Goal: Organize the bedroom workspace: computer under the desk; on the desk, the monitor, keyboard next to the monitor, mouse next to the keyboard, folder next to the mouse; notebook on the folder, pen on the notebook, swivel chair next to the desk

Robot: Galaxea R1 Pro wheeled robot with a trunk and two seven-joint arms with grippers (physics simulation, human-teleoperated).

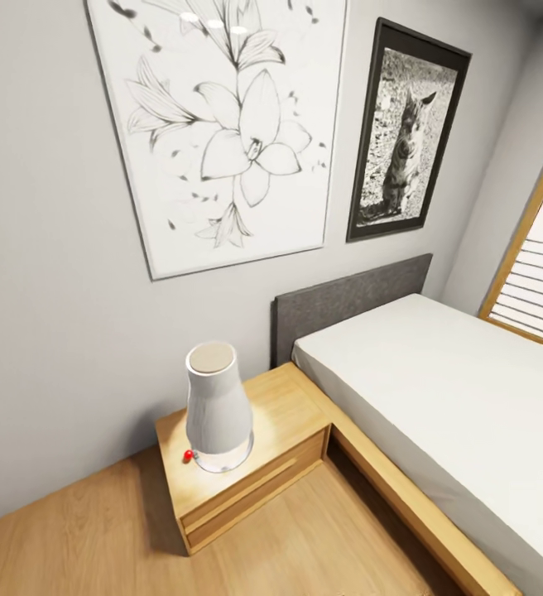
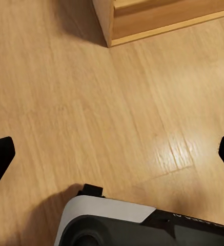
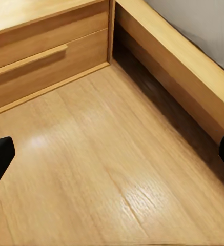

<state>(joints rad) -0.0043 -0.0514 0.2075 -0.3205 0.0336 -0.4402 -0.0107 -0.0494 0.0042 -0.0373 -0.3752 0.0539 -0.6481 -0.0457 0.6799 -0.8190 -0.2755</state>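
Both tools hang wide open over the wood floor (image 3: 117, 169), holding nothing. I see a bed (image 1: 437, 372) and a nightstand (image 1: 284, 418), so I think I must drive on and find the desk.

white lamp (image 1: 218, 410) on nightstand (image 1: 284, 414)

No readable text, label, brand, number or sign appears on anything in these three views
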